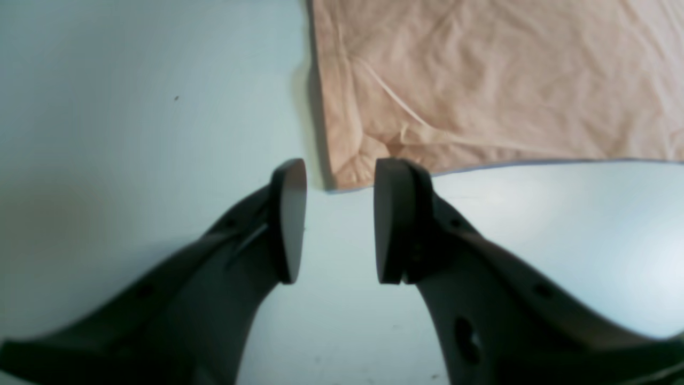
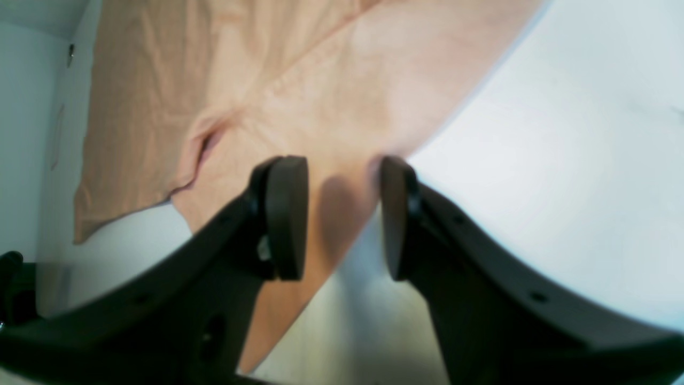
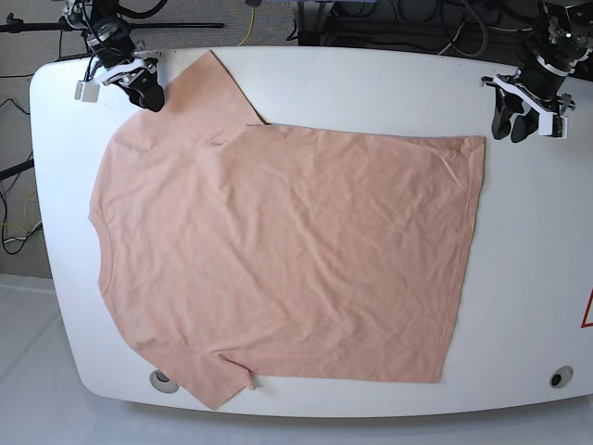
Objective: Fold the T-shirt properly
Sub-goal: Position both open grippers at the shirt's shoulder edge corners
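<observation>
A: The salmon-pink short-sleeved cotton T-shirt (image 3: pixel 278 250) was laid flat across the white rounded table (image 3: pixel 371 83), neck toward the base view's left, hem toward its right, one sleeve up at the far edge and the other down at the near edge.

B: And creases were seen all over the cloth, with the near sleeve partly folded over at its underarm.

A: The left gripper (image 1: pixel 340 219), dark with flat oval pads, was held just off the hem's far corner; that corner was framed between the pads in the left wrist view, with nothing pinched. The jaws were spread, a clear gap between them.

B: The right gripper (image 2: pixel 343 216) was parked at the far sleeve's outer edge. Its jaws were likewise parted, with pink cloth seen through the gap in the right wrist view.

A: Was the sleeve touched?

B: That could not be told. No fabric was lifted or bunched between the pads.
</observation>
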{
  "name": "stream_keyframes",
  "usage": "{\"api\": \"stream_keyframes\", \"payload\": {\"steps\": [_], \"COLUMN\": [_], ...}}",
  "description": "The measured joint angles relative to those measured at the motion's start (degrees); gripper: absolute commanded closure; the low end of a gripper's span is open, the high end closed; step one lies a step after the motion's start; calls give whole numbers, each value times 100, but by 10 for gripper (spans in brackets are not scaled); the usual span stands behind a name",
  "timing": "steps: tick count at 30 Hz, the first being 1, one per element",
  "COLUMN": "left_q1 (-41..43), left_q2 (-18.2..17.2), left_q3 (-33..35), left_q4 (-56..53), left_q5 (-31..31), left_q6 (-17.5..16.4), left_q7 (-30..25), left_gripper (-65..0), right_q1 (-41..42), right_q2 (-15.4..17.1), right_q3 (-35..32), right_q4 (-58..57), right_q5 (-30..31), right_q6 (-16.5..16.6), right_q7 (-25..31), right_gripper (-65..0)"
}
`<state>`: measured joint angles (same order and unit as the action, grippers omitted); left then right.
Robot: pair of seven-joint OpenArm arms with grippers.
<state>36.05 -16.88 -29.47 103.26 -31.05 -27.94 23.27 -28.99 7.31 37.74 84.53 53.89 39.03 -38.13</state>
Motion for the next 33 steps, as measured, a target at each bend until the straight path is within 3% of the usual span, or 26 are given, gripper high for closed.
{"api": "stream_keyframes", "payload": {"steps": [9, 16, 25, 27, 30, 33], "left_q1": [-356, -549, -629, -686, -699, -669], "left_q2": [9, 15, 17, -33, -105, -186], "left_q3": [-424, -754, -868, -970, -1014, -1036], "left_q4": [-299, -553, -916, -1261, -1456, -1565], "left_q5": [-428, -629, -824, -1318, -1213, -1370], "left_q6": [-46, -120, -146, -258, -81, -136], "left_q7": [739, 990, 1060, 1032, 1036, 1034], "left_gripper": [-200, -195, -190, -192, -193, -193], "right_q1": [-72, -46, -7, -4, -15, -22], "right_q2": [-15, -2, -48, -66, -63, -68], "right_q3": [-111, -271, -323, -251, -227, -221], "right_q4": [-28, -22, -9, 7, 11, 11], "right_q5": [15, 20, 22, 42, 39, 42], "right_q6": [-7, 20, 68, 70, 66, 63], "right_q7": [146, 72, -28, -116, -136, -125], "right_gripper": [-226, -226, -228, -228, -228, -233]}}
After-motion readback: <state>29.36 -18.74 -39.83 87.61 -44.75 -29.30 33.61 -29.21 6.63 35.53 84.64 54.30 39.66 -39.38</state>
